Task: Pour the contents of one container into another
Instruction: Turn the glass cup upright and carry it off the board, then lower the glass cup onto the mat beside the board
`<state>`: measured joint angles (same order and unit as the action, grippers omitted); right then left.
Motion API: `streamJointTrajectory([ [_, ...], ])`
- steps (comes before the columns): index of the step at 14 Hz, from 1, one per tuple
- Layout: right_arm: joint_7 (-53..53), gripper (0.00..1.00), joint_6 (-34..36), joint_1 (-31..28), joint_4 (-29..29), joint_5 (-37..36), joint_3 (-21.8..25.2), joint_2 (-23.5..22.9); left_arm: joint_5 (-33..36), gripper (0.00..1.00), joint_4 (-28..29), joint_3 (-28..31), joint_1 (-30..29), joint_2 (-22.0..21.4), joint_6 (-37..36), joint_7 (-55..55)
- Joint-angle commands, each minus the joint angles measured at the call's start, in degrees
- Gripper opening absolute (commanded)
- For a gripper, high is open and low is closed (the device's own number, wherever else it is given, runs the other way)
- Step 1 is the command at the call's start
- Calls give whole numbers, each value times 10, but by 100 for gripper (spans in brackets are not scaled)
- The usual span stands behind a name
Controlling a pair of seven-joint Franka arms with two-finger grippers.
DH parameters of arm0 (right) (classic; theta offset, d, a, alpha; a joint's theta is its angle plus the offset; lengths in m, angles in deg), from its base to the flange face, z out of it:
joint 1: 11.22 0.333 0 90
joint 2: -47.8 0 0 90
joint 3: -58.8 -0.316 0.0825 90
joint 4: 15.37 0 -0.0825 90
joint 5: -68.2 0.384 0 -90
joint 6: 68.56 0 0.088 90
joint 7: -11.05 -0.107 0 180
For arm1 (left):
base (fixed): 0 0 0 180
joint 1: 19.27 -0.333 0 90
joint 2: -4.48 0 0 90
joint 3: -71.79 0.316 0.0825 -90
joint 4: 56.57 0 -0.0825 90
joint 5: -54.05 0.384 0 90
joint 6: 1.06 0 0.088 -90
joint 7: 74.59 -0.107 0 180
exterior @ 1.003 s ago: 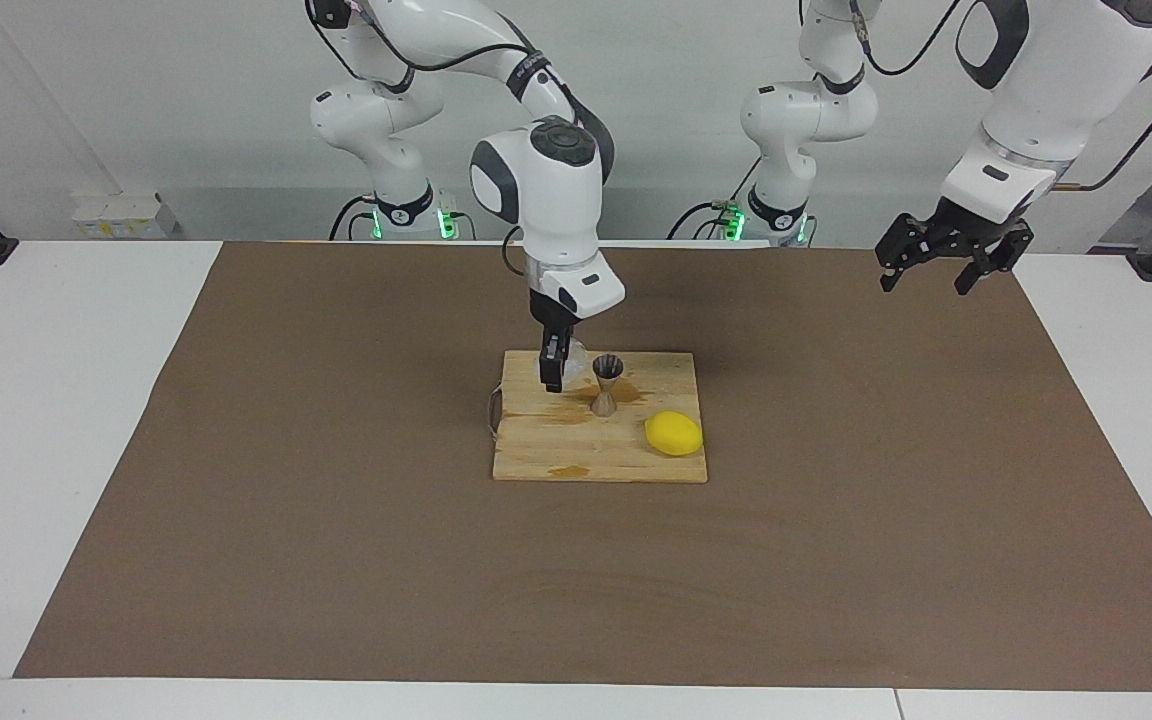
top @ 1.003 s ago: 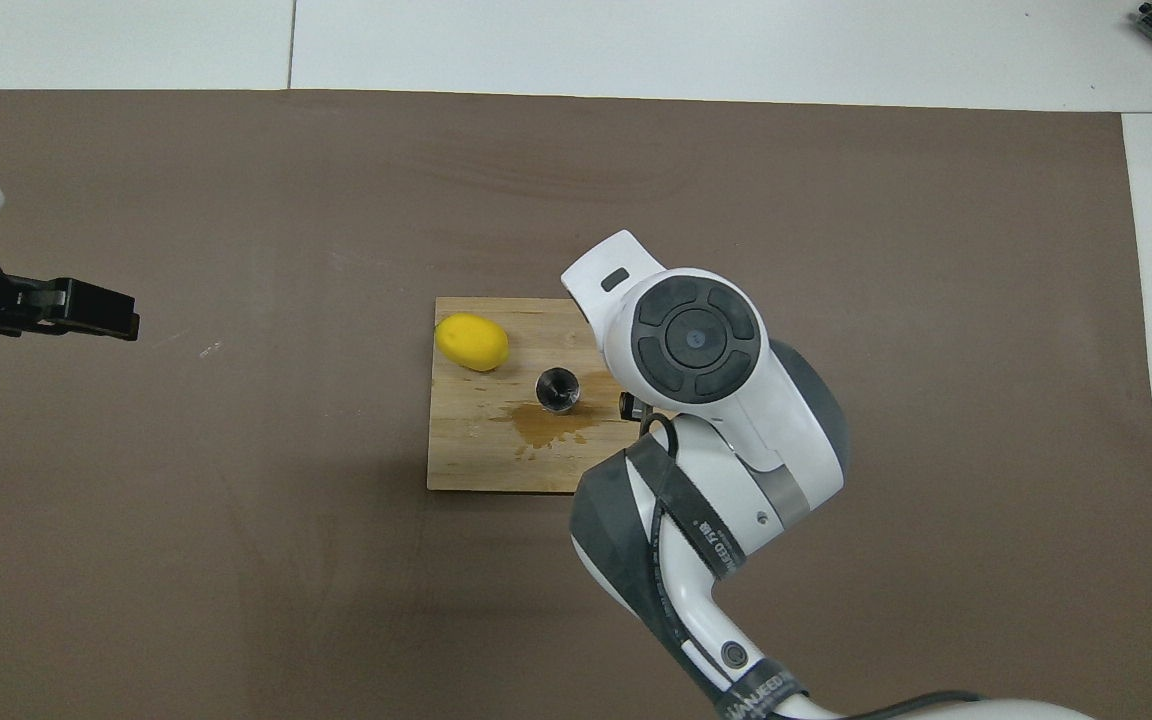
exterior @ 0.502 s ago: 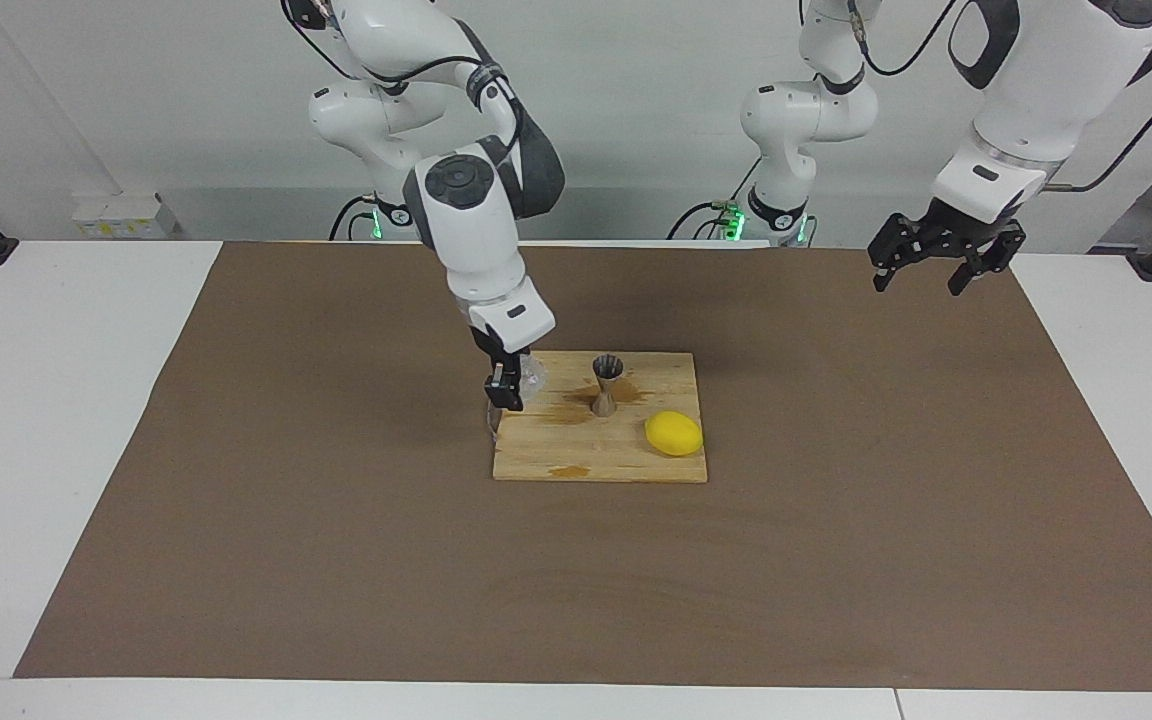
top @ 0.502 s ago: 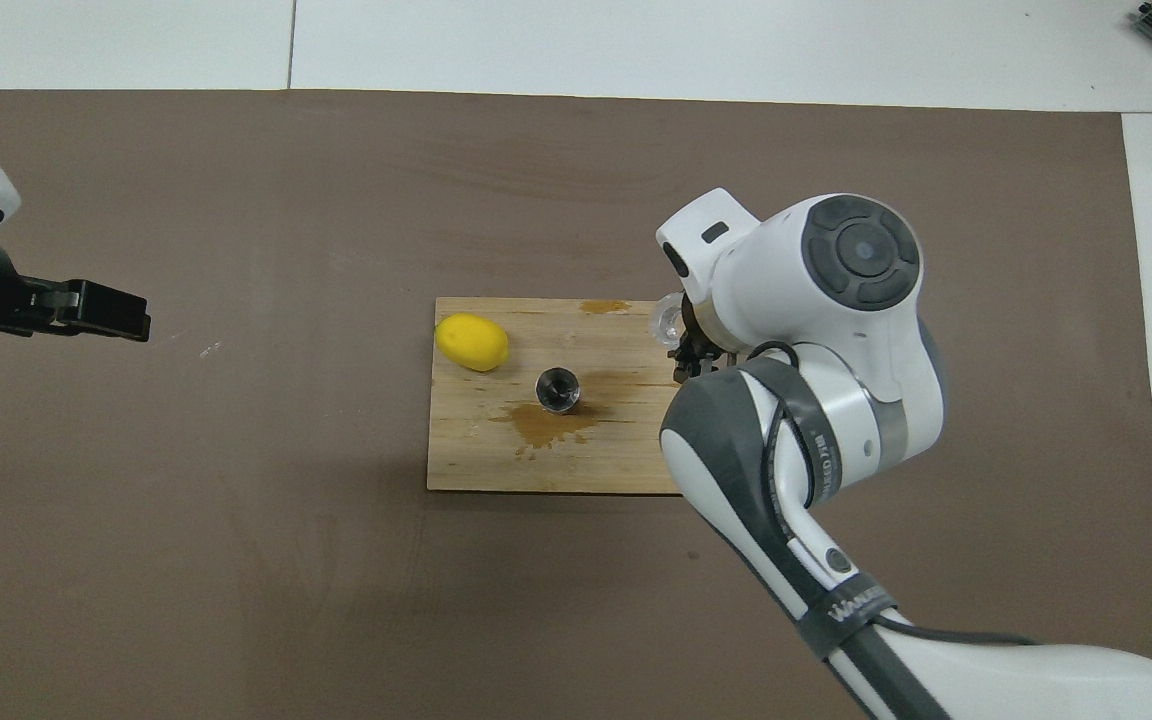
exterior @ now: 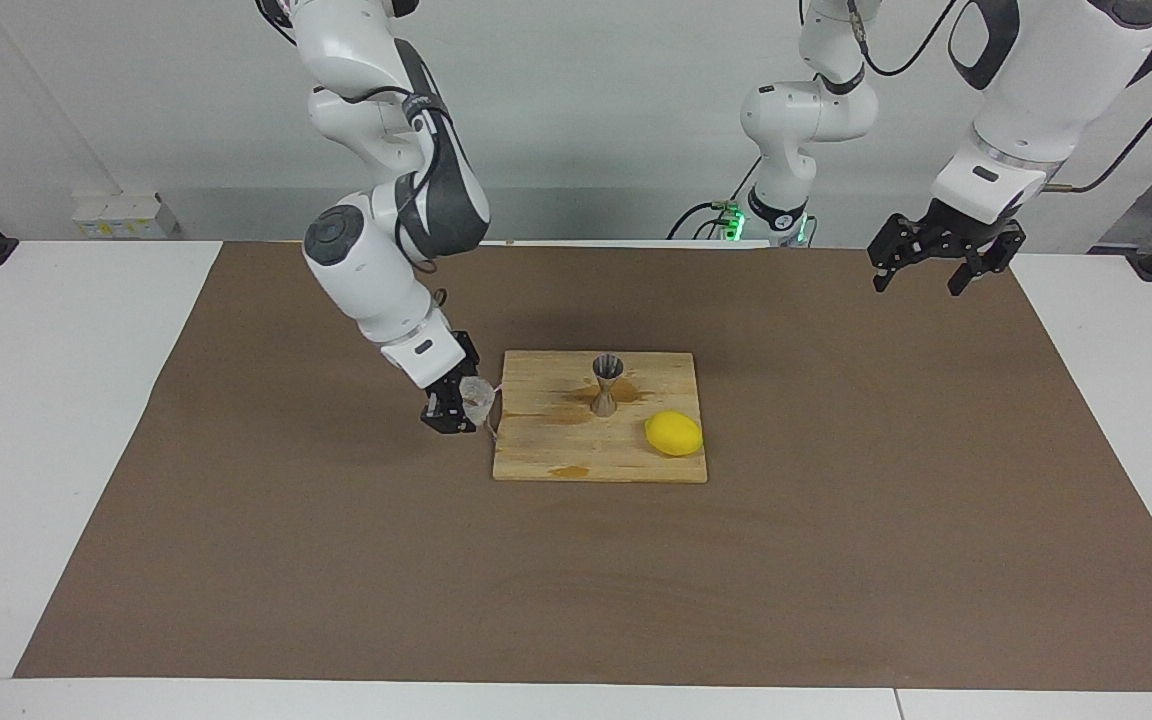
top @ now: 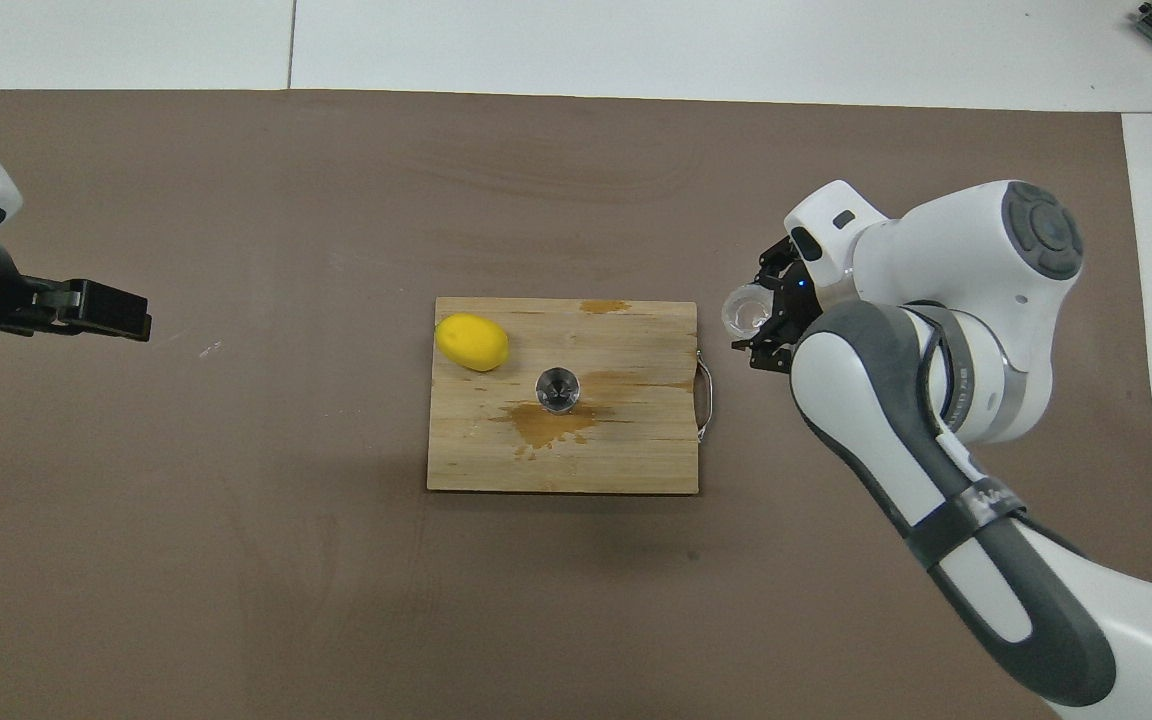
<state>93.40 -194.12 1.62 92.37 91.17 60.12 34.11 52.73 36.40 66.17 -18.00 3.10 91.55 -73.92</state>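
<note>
A clear ribbed glass cup (exterior: 477, 397) (top: 744, 309) sits clamped in the right tool (exterior: 458, 408) (top: 769, 322), held low over the brown mat (exterior: 336, 560) (top: 236, 560) just off the wooden cutting board (exterior: 576, 455) (top: 636, 460), at the edge that carries a wire handle (top: 703, 400). In the overhead view the cup lies at about two o'clock from the board's centre, toward the right arm's end of the bench (exterior: 56, 420) (top: 636, 40). The metal jigger (exterior: 606, 384) (top: 557, 388) stands upright near the middle of the board, well apart from the cup, with a wet brown stain (exterior: 566, 412) (top: 546, 425) spread on the wood at its foot, on the side nearer the robots. A yellow lemon (exterior: 674, 433) (top: 472, 341) rests on the board at roughly ten o'clock from the jigger in the overhead view. Out at the left arm's end, the left tool (exterior: 926, 268) (top: 101, 310) hangs in the air above the mat, its fingers spread and holding nothing, as that arm waits.
</note>
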Motion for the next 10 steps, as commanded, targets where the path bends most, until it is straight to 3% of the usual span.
streamJointTrajectory([
  [1,78,61,-25,-40,64,61,-8,35,14,100,-13,3,8,10,1,10],
  [5,217,61,-27,-92,107,129,-7,38,14,100,-13,3,8,10,1,10],
  [10,319,61,-24,-151,139,144,-7,37,16,100,-13,3,8,11,1,10],
])
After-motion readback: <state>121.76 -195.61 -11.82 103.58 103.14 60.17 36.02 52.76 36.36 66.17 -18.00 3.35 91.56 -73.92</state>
